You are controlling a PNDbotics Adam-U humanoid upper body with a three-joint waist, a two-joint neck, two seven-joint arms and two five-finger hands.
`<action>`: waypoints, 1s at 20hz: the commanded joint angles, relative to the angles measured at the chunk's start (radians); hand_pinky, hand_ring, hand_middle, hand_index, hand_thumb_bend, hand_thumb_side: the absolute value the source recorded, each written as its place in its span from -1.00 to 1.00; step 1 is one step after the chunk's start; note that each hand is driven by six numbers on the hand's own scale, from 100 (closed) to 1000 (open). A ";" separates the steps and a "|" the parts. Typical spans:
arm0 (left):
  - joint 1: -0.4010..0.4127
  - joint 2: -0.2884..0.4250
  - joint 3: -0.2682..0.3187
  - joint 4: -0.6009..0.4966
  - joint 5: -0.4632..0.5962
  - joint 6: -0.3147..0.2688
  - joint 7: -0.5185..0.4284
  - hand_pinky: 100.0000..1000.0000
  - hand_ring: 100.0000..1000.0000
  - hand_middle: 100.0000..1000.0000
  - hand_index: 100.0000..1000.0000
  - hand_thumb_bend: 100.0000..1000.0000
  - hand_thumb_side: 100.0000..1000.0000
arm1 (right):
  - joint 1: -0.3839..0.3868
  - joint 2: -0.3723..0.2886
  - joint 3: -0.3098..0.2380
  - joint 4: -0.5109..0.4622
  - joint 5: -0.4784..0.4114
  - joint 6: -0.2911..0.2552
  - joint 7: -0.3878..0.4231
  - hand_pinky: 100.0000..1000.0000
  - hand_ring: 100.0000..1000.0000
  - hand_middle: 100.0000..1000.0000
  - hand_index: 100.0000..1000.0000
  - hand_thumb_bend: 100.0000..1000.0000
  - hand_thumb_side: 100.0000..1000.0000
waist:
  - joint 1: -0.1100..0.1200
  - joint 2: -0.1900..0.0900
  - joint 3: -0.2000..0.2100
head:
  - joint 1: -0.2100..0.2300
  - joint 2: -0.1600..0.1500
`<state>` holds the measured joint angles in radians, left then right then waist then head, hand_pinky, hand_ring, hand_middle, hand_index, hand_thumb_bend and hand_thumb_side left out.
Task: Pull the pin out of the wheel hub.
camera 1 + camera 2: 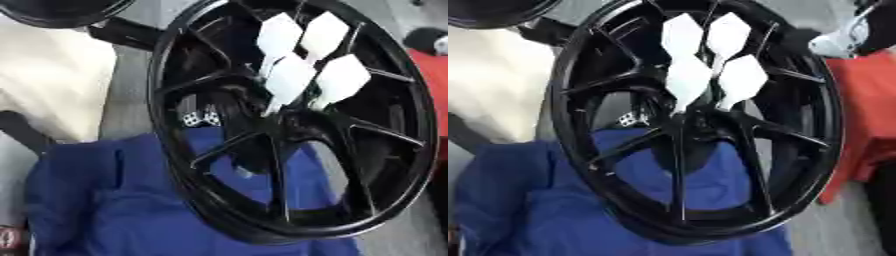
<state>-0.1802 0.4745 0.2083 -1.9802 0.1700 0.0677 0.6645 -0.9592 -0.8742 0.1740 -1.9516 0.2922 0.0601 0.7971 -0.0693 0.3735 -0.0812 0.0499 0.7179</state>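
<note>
A large black wheel hub (385, 165) with thin spokes stands tilted and fills most of both views. Its lower rim rests on a blue cloth (96, 200). From the hub's centre (293, 120) the pin sticks out toward me. It shows as four white diamond-shaped vanes (302, 60) on thin stems that meet at the centre. My right hand shows at the top right of both views, and nothing touches the pin.
A cream-coloured surface (48, 75) lies at the left, with another dark rim (61, 12) at the top left corner. A red surface (868, 105) lies at the right, and my right hand sits above it. A small checkered patch (199, 118) shows between the spokes.
</note>
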 commanded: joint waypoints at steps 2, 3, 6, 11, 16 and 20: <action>-0.002 0.019 0.013 -0.020 -0.005 -0.003 0.004 0.48 0.41 0.32 0.42 0.05 0.01 | -0.011 -0.020 -0.040 -0.011 0.002 0.001 -0.023 -0.59 -0.88 0.28 0.66 -0.52 -0.92 | 0.006 -0.027 -0.003 | 0.003 -0.003; -0.003 0.019 0.013 -0.020 -0.005 -0.003 0.004 0.48 0.41 0.32 0.42 0.05 0.01 | -0.010 -0.020 -0.042 -0.011 0.001 0.000 -0.024 -0.59 -0.88 0.28 0.66 -0.52 -0.92 | 0.006 -0.027 -0.003 | 0.003 -0.004; -0.003 0.020 0.013 -0.020 -0.005 -0.003 0.004 0.48 0.41 0.32 0.42 0.05 0.01 | -0.007 -0.022 -0.045 -0.010 -0.004 -0.003 -0.024 -0.59 -0.88 0.27 0.66 -0.52 -0.92 | 0.007 -0.028 -0.002 | 0.003 -0.005; -0.004 0.020 0.013 -0.020 -0.005 -0.004 0.004 0.48 0.41 0.31 0.42 0.05 0.01 | -0.003 -0.025 -0.040 -0.014 -0.015 -0.008 -0.015 -0.58 -0.87 0.28 0.66 -0.50 -0.92 | 0.007 -0.027 -0.001 | 0.002 -0.005; -0.006 0.020 0.011 -0.020 -0.004 -0.003 0.002 0.48 0.41 0.31 0.42 0.04 0.01 | 0.005 -0.038 -0.007 -0.026 -0.026 -0.016 0.029 -0.56 -0.85 0.32 0.67 -0.45 -0.88 | 0.006 -0.026 0.000 | -0.001 -0.007; -0.007 0.021 0.010 -0.020 -0.003 -0.003 0.000 0.48 0.41 0.31 0.41 0.04 0.01 | 0.009 -0.048 0.030 -0.042 -0.027 -0.016 0.075 -0.56 -0.85 0.34 0.68 -0.40 -0.86 | 0.005 -0.025 0.003 | -0.005 -0.010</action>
<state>-0.1807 0.4746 0.2088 -1.9802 0.1675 0.0660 0.6661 -0.9403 -0.8835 0.2053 -1.9760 0.2688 0.0447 0.8584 -0.0670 0.3735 -0.0788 0.0490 0.7177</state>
